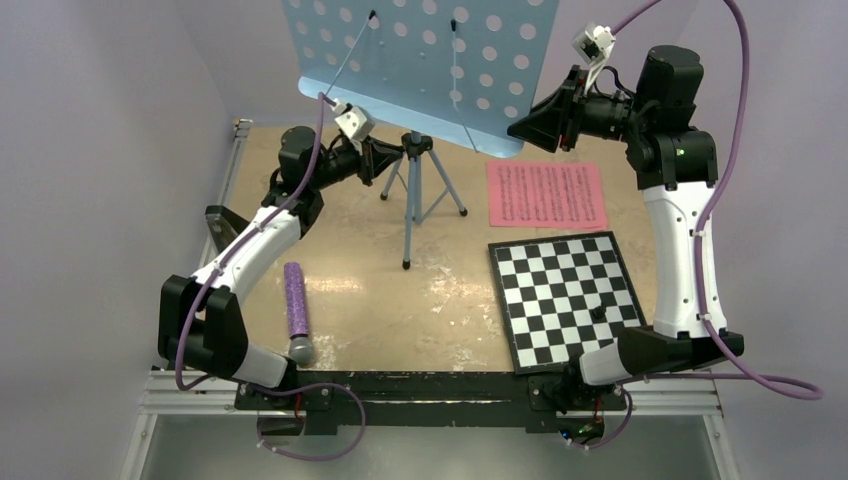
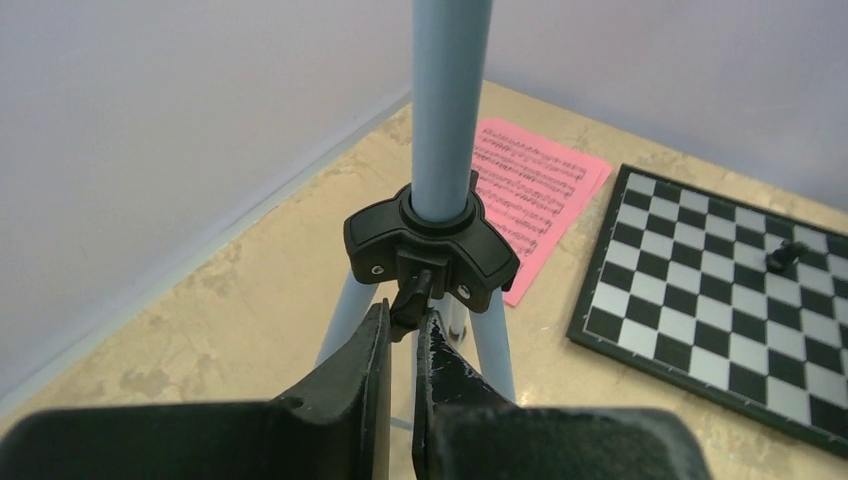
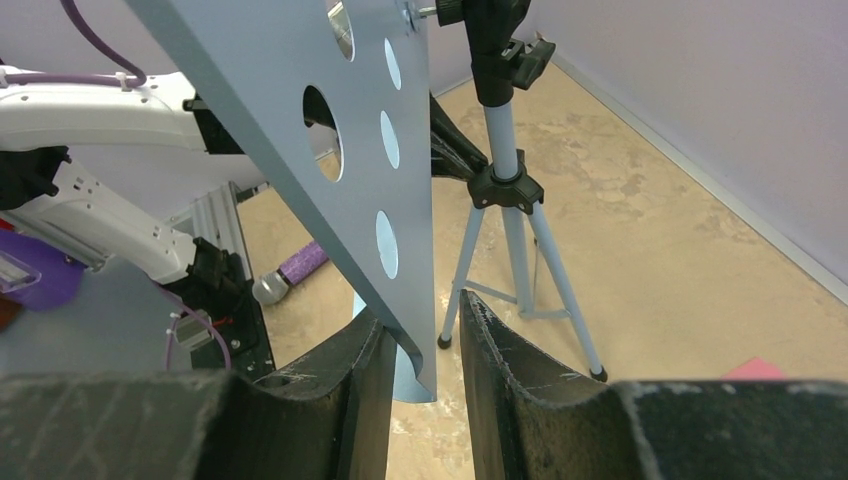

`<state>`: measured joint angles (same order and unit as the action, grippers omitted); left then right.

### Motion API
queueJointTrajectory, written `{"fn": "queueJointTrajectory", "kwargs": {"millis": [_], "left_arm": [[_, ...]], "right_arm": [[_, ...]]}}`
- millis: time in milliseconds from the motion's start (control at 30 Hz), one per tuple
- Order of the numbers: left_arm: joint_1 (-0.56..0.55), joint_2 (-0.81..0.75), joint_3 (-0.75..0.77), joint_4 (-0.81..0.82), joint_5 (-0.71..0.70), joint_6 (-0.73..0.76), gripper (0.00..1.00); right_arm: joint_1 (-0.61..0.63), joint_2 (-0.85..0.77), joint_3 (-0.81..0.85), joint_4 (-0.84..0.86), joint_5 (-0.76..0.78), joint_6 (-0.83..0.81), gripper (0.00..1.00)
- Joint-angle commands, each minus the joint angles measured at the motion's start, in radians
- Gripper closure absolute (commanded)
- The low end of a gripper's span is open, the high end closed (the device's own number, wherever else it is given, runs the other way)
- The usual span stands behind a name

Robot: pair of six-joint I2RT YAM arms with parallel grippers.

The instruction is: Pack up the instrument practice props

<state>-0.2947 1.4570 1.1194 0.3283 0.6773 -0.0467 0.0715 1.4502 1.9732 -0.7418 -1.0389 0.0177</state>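
The music stand is upright on its three legs at the back of the table, not yet folded. The left gripper has narrow jaws, and the small black lever under the leg hub sits pinched between the tips. I judge this grip is there to loosen the lock, so that the legs or the pole can collapse. The right gripper reaches high and has the lower corner of the blue tray between its jaws, which are half closed. A slit shows on one side of the plate, so I cannot tell if it really clamps. Its purpose seems to be steadying the top, because a tall stand tips easily when the bottom is pulled. The pink sheet lies flat just beside the checkered board, well apart from both grippers, not yet packed
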Motion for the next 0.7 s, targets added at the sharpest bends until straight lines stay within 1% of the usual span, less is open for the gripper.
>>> {"fn": "queueJointTrajectory", "kwargs": {"millis": [0,100,233,433,667], "left_arm": [[-0.009,-0.012,0.014,0.089,0.104,-0.274,1.0],[-0.009,-0.018,0.006,0.076,0.123,-0.375,1.0],[-0.009,-0.026,-0.009,0.045,0.113,-0.458,1.0],[-0.009,-0.039,-0.026,0.041,0.102,-0.531,1.0],[-0.012,-0.055,-0.068,0.106,0.111,-0.61,1.0]], "right_arm": [[0.0,-0.022,0.004,0.012,0.004,-0.013,0.68],[-0.001,-0.021,0.004,0.012,0.004,-0.013,0.68],[-0.001,-0.02,0.001,0.017,0.001,-0.009,0.68],[0.0,-0.023,-0.004,0.018,-0.001,-0.01,0.68],[0.0,-0.036,-0.024,0.008,0.002,-0.013,0.68]]}}
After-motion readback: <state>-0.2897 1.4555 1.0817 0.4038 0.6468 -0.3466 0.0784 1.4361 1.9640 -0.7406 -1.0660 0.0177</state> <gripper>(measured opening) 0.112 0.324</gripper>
